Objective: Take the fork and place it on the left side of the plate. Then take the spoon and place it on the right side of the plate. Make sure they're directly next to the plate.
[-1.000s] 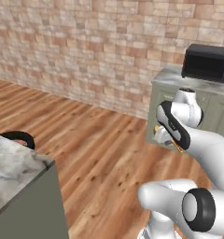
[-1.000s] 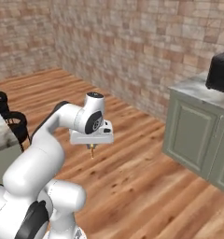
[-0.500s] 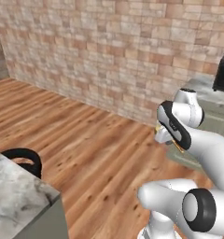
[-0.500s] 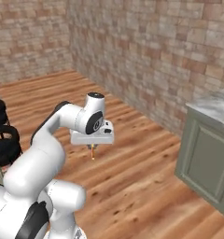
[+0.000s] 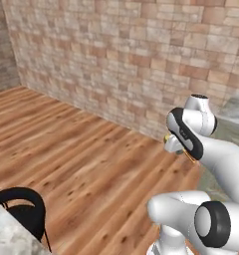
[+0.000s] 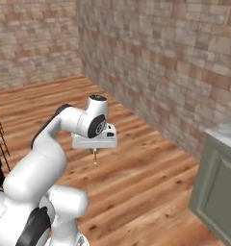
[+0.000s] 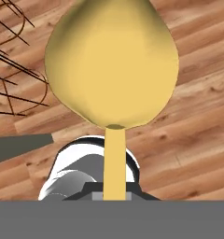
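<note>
In the left base view the gripper [image 5: 183, 149] hangs over wooden floor, an orange sliver poking out beside the arm. In the right base view the spoon [image 6: 95, 156] dangles below it. The hand view shows its bowl close up, handle pinched between the jaws. Judging by this, the spoon's placing beside the plate remains.

— What do we see of our arm [image 6: 45, 153]?
— Smooth white rounded links, glossy, with no cables or screws that we can make out.
— And the joints?
— Dark caps: a black disc with a grey centre on the big lower joint [image 5: 213, 225], and a black band across the upper link [image 5: 183, 133].
— The hand?
— A flat white block [image 6: 95, 140] under the wrist.
</note>
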Tool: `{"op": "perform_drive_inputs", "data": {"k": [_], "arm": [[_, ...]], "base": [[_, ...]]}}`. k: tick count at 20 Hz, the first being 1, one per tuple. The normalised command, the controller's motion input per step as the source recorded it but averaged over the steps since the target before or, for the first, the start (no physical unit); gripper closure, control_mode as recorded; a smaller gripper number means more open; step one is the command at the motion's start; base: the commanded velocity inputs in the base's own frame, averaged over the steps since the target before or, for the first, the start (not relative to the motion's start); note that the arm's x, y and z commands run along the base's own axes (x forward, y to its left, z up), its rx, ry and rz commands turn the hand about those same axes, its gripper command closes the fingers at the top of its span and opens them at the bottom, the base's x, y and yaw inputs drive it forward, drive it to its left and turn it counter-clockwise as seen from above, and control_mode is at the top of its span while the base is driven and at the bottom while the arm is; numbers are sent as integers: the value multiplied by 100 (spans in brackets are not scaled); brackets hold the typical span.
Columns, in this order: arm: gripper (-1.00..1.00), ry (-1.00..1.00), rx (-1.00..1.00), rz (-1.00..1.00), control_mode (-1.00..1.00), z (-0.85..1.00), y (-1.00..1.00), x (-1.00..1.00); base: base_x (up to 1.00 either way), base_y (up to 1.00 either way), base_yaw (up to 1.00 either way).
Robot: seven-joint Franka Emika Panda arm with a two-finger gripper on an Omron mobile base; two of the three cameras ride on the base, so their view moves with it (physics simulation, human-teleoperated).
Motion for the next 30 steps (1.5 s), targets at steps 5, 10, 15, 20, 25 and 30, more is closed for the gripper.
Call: {"op": "perform_drive_inputs", "data": {"k": [5,10,15,20,25,30], "arm": [[100,0,0,0,100,0,0,0],[100,0,0,0,100,0,0,0],[100,0,0,0,100,0,0,0],[100,0,0,0,100,0,0,0],[100,0,0,0,100,0,0,0],[100,0,0,0,100,0,0,0]], "base": [[94,0,21],[93,0,23],[89,0,29],[86,0,33],[91,0,26],[91,0,26]]}}
